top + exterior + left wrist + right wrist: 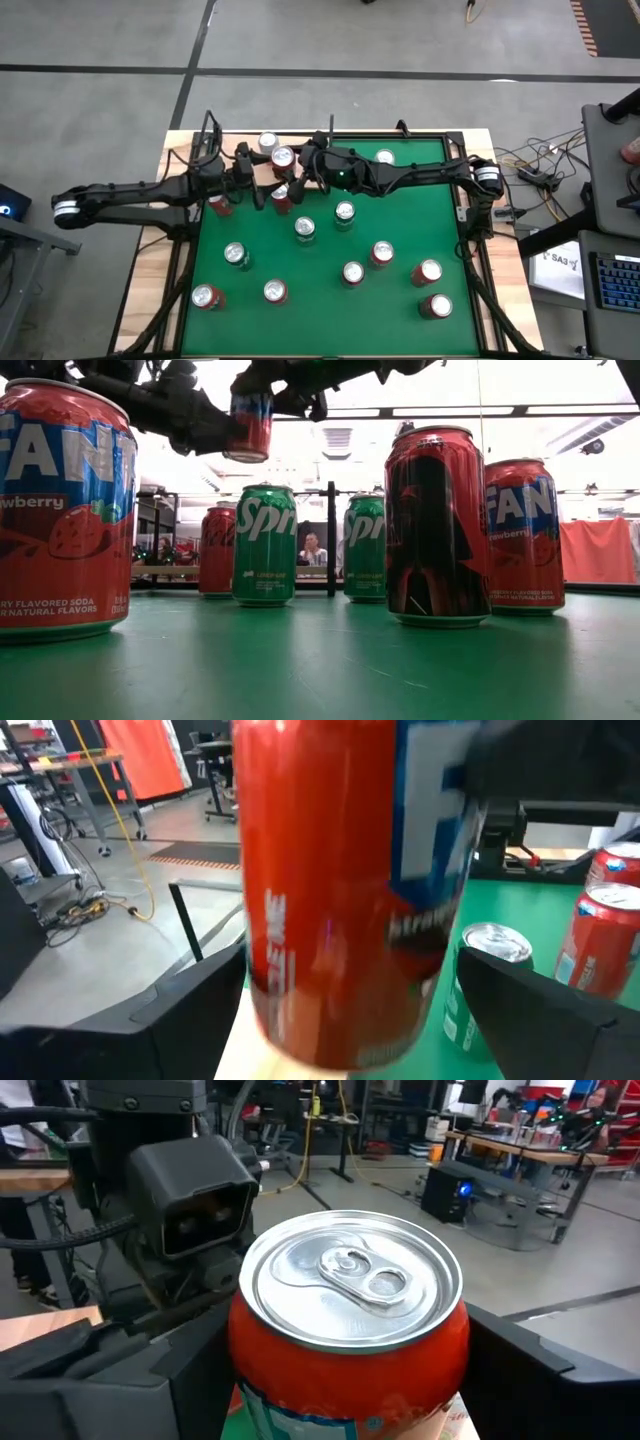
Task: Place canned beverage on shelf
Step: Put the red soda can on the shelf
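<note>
red strawberry soda can (350,1330), silver top, white lettering, clamped in the right gripper (345,1370) above the pale wood shelf (262,170); left gripper (350,1010) fingers spread around it.

Cans (305,229) spread across table (front edge (330,335) free).

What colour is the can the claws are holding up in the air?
The raised can is red with a blue band and white lettering; the left wrist view shows it best.
</note>
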Action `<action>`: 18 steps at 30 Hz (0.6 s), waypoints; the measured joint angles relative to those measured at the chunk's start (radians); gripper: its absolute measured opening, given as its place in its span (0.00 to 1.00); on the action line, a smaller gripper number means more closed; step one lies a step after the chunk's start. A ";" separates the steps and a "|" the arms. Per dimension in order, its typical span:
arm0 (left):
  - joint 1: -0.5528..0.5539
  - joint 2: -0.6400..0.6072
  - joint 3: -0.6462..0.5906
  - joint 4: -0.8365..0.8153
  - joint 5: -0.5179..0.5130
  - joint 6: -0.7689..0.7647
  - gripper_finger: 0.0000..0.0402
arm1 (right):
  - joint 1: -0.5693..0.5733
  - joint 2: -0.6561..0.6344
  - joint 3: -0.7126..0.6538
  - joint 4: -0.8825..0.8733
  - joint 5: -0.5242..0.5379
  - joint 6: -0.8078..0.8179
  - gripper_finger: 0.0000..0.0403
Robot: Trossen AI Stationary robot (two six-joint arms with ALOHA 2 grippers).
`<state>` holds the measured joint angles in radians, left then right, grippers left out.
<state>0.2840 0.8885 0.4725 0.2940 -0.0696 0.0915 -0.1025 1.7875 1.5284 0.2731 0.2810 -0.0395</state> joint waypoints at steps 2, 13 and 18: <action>0.000 0.020 0.000 0.047 0.000 -0.005 0.86 | 0.000 0.000 0.000 0.000 0.000 0.004 0.72; 0.000 0.075 0.000 0.103 -0.023 -0.024 0.68 | -0.001 0.000 -0.002 -0.016 0.005 0.005 0.72; -0.001 0.065 0.000 0.099 -0.039 -0.035 0.68 | -0.001 0.001 -0.002 -0.009 0.000 0.006 0.72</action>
<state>0.2832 0.9532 0.4725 0.3926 -0.1089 0.0563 -0.1036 1.7882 1.5269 0.2641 0.2810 -0.0330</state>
